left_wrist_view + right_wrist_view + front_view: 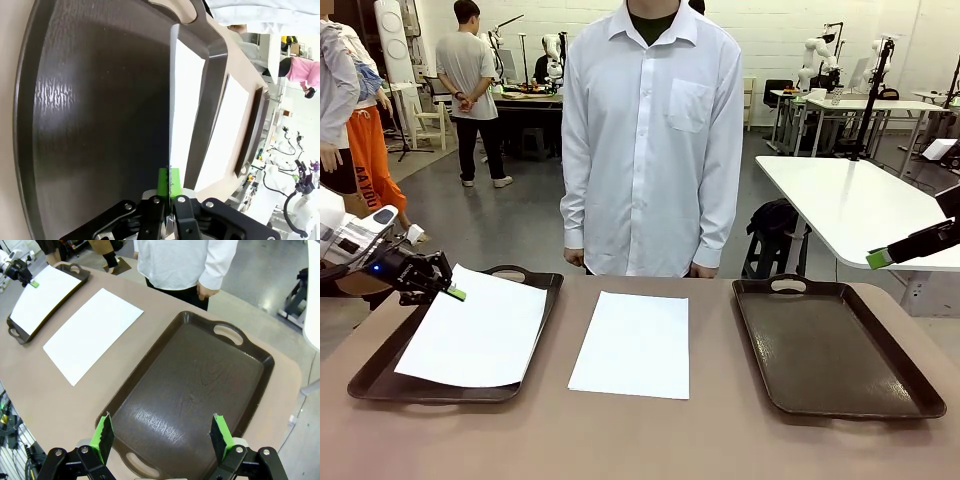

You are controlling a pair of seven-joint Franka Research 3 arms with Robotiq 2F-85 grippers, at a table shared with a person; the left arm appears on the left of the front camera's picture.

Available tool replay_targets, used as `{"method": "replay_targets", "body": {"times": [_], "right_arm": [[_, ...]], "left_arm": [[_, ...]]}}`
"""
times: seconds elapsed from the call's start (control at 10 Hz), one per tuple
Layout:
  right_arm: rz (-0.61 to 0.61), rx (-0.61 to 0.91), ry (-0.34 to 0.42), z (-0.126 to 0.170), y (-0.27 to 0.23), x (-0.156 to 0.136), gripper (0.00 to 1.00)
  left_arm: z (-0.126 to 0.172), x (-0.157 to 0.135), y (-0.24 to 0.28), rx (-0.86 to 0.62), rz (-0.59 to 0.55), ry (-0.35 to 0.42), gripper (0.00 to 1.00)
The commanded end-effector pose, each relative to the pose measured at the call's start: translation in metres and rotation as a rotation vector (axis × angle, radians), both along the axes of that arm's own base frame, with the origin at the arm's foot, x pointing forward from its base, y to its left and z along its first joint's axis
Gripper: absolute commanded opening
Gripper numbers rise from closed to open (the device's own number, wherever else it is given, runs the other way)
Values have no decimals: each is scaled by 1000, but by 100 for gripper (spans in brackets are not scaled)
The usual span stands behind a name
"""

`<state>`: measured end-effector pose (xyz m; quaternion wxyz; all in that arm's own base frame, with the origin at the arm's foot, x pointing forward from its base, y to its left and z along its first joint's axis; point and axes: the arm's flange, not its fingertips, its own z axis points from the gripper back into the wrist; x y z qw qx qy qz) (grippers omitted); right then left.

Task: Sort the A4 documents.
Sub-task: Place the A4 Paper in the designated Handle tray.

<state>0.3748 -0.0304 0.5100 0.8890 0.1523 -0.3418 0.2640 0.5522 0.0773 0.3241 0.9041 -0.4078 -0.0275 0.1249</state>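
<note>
I find the white left arm (348, 238) entering low from the left side, with its black two-finger left gripper (453, 292) reaching out to the right. Its green-padded fingers (163, 181) are pressed together, pinching the edge of a thin white paper sheet (475, 335). The black right gripper (162, 436) hangs raised over the right end of the brown table (650, 440), angled downward. Seen from the front, it points towards the left, and its own green-padded fingers are spread wide apart.
</note>
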Motion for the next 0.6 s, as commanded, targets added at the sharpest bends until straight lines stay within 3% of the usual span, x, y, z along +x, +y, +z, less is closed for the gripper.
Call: {"method": "replay_targets", "body": {"times": [0.0,0.5], "right_arm": [[13,13,0,-3,0,2,100],[13,13,0,-3,0,2,100]], "left_arm": [[-1,16,9,15,-57,29,1],[-5,48,7,65,-164,118,1]]}}
